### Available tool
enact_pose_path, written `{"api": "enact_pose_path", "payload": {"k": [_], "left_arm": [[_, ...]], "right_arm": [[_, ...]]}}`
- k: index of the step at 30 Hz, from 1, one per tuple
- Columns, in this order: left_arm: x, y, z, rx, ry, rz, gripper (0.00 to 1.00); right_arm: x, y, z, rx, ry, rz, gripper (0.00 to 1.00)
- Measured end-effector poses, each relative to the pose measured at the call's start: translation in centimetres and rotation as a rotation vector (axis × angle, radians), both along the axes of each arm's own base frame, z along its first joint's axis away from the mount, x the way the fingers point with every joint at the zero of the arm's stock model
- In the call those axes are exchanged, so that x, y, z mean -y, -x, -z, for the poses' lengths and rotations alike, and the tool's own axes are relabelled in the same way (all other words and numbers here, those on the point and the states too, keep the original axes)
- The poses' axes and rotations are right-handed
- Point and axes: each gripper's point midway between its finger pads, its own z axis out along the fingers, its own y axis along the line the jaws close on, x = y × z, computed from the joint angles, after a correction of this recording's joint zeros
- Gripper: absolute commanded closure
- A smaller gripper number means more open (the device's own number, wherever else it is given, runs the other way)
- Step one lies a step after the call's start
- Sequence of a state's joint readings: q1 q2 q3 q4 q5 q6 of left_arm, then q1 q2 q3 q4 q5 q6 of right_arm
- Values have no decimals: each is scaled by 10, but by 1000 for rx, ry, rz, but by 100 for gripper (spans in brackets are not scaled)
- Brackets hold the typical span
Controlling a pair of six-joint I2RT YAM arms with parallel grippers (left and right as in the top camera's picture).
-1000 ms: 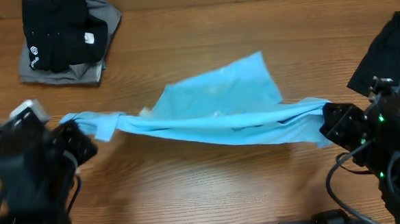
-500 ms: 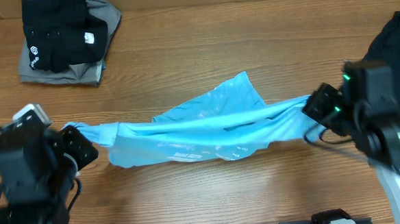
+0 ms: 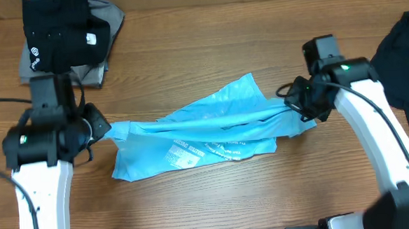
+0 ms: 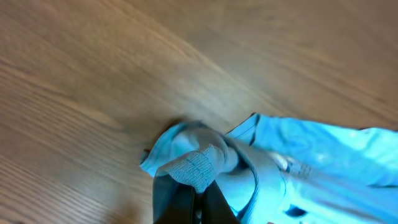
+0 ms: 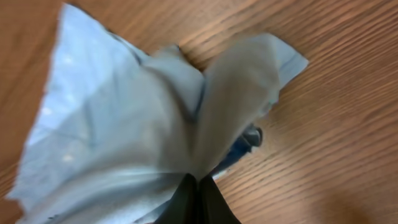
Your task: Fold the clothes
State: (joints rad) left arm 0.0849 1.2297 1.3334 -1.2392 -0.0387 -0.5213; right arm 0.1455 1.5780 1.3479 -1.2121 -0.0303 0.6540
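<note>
T-shirt (image 3: 205,132) stretched across table (image 3: 208,44), left hand (image 3: 98,127) pinching one end, right hand (image 3: 296,101) pinching the other

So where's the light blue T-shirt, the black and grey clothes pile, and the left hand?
light blue cloth T-shirt (image 3: 212,124), overhead view, middle of its body.
black and grey clothes pile (image 3: 64,38), overhead view, top black garment.
left hand (image 3: 104,128), overhead view, between fingertips.

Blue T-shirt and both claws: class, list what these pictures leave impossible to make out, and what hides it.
T-shirt lettering: overhead, too small to read.
Left claw fingertips: left wrist view, wrapped in bunched cloth and cut by the bottom edge.
Right claw fingertips: right wrist view, blurred, covered by cloth.
Black garment: overhead, cut off by the right edge.
Folded pile: overhead, cut by the top edge.
</note>
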Motion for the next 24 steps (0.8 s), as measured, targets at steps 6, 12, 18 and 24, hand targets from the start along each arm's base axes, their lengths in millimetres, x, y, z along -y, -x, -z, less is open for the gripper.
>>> {"api": "enact_pose_path", "payload": {"k": [6,12,18,24], "left_arm": [[-1,-12,29,-110,9,0,96],[-2,-22,56,-200,16,-1,96],[-3,-26,80,-284,21,-1,96],[-3,-29,86,-299,22,-1,96]], "right_arm": [[-4,-8,41,-106,1,-2,96],[-7,-13,64,-155,-7,-4,96],[-9,-13,66,-158,-18,-4,91],[-10,-13,66,-159,-20,-5,83]]}}
